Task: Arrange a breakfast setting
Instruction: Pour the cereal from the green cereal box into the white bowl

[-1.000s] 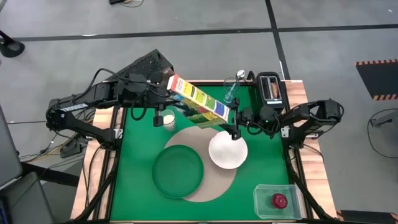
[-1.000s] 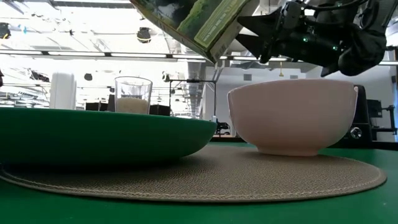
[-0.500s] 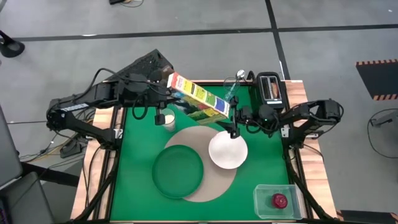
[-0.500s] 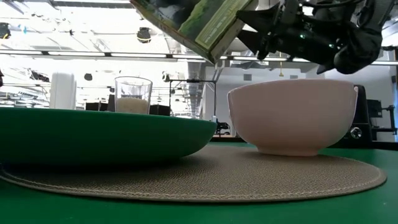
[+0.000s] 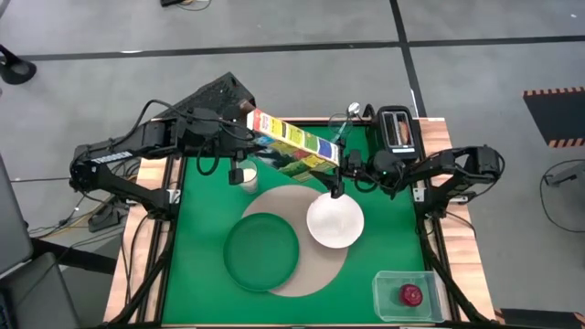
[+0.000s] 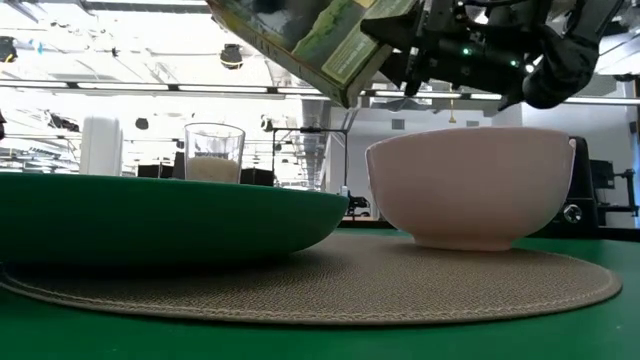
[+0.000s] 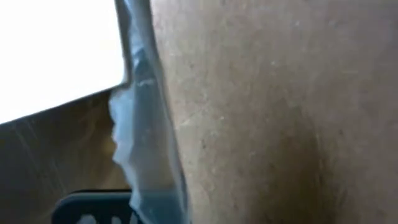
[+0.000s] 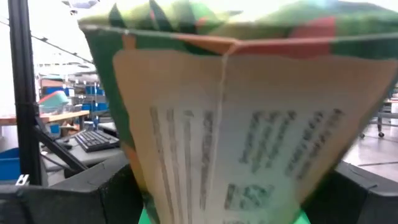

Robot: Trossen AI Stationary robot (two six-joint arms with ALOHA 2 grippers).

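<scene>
Nearest me in the low view, the round beige placemat [image 6: 330,285] lies flat on the green table [image 5: 201,228], carrying the dark green plate [image 6: 150,215] on one side and the white bowl [image 6: 470,185] on the other — the two stand close but apart. Behind the plate I see the milk glass [image 6: 214,152] upright; from above it stands just off the mat's edge, below the left arm.

Above the bowl hangs the green-yellow cereal box [image 5: 294,146], tilted, its lower end over the bowl's far rim. The left gripper [image 5: 239,132] has the upper end; in my left wrist view bare cardboard fills nearly everything, pressed right up against the camera, so I read it as clamped on the box, though I cannot see the fingers themselves. The right gripper [image 5: 336,175] sits at the box's lower end, and in the right wrist view its dark fingers [image 8: 112,193] stand spread wide on either side of the box's printed face — I cannot tell whether they touch it.

In the table's near right corner the red apple [image 5: 410,294] rests in a clear container [image 5: 388,285]. At the far edge I see a toaster [image 5: 397,131] and, beside it, a clear glass [image 5: 341,128].
</scene>
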